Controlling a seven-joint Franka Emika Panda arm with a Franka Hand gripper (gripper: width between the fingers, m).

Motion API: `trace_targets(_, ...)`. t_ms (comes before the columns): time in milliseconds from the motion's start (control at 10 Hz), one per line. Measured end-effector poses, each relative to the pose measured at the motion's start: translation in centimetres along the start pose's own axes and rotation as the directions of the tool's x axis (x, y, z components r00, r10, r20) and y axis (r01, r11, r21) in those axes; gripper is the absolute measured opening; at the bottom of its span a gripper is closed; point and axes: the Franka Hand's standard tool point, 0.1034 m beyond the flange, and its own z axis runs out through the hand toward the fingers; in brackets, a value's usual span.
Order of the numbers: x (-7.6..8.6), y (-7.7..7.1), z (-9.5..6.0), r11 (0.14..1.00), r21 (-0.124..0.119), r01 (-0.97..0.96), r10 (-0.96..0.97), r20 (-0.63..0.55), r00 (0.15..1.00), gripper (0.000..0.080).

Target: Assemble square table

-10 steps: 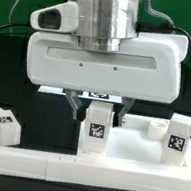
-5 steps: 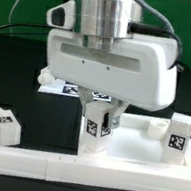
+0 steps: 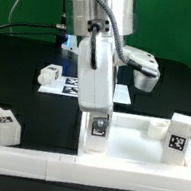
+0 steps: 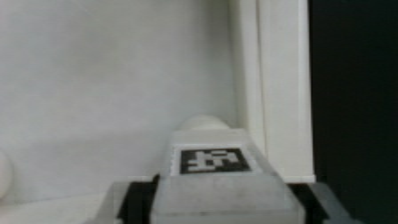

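Fingers of my tool sit on either side of a stubby white leg. They are partly closed and pressed against its flanks, so the tool has hold of that leg. The leg stands upright with its black-and-white tag facing the exterior camera. Its foot is down at the corner of the white square tray on the exterior view's left, on the side nearest that camera. I cannot tell whether the foot is seated in the corner hole, because the leg's own body hides it. In the wrist view I look along the leg's tagged face between the two pads. Beyond it lie the tray's pale floor and raised rim, with a dark strip of tabletop beside the rim.

A second leg stands upright at the tray's other end, toward the exterior view's right, apart from my tool. A third leg lies on the tabletop at the exterior view's left, well apart from the tray. A fourth leg lies farther back, just beside the marker board. The long white L-shaped rail runs along the front, close against the tray's near rim.
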Motion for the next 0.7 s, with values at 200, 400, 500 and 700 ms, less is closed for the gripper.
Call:
trace_targets(200, 0.09, 0.04, 0.01, 0.998, -0.004, 0.055, -0.055, -0.004, 0.998, 0.0327)
trace_targets(400, -0.16, -0.09, -0.50, 0.919, -0.002, 0.394, -0.394, 0.001, 0.919, 0.0615)
trace_targets(500, -0.36, -0.02, -0.54, 0.824, -0.008, 0.567, -0.567, 0.005, 0.824, 0.0639)
trace_targets(700, -0.34, 0.13, -0.46, 0.701, -0.021, 0.712, -0.712, 0.012, 0.702, 0.0648)
